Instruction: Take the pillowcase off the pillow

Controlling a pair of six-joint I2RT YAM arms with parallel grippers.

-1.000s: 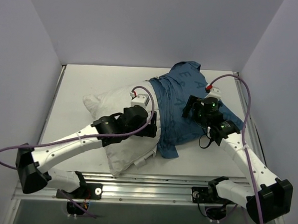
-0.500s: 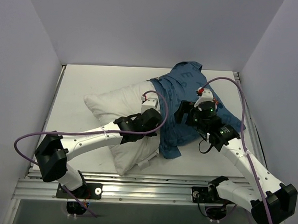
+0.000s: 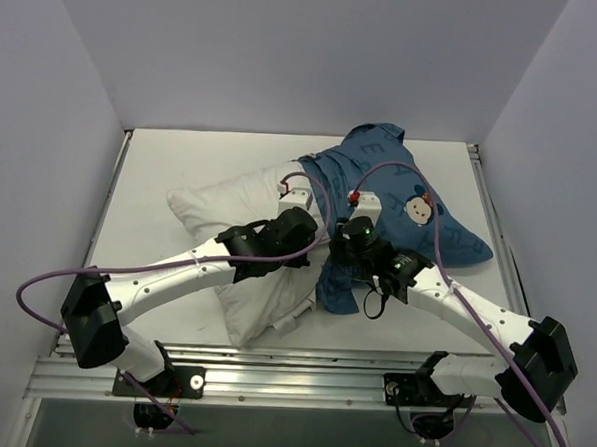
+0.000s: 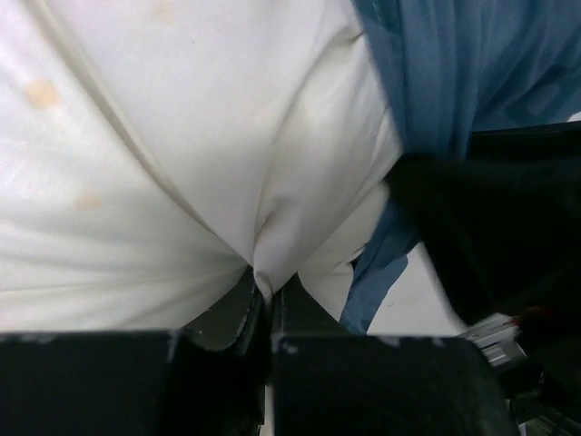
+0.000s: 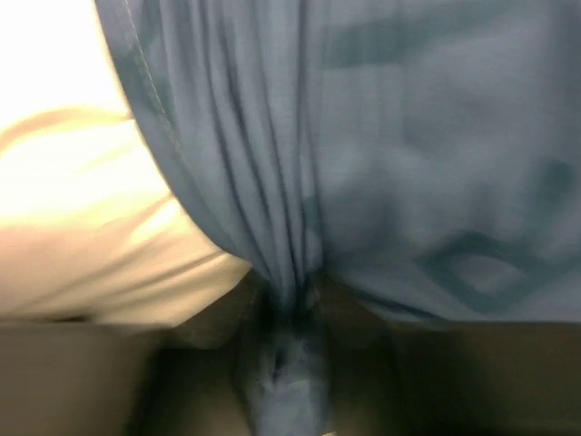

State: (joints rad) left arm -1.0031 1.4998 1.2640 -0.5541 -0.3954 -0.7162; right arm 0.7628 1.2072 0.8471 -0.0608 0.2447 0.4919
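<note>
The white pillow [image 3: 209, 204] lies across the table with its right part still inside the blue pillowcase [image 3: 382, 168], which shows a mouse face with a red bow [image 3: 417, 205]. My left gripper [image 3: 312, 252] is shut on a pinched fold of pillow [image 4: 163, 163] fabric, right beside the pillowcase's open edge [image 4: 454, 82]. My right gripper [image 3: 337, 248] sits close against it, shut on a gathered bunch of pillowcase [image 5: 381, 136] cloth. The bare pillow [image 5: 82, 209] shows to the left of that bunch. The two grippers almost touch, and the right arm [image 4: 490, 227] fills the left wrist view's right side.
The white table [image 3: 172, 157] is walled at the back and on both sides. An aluminium rail [image 3: 301, 369] runs along the near edge. Purple cables [image 3: 401, 174] loop above both wrists and over the pillowcase.
The right arm swung left across the pillowcase to its open edge and shut on the blue cloth. The left gripper shut on the pillow's fabric and stayed there.
</note>
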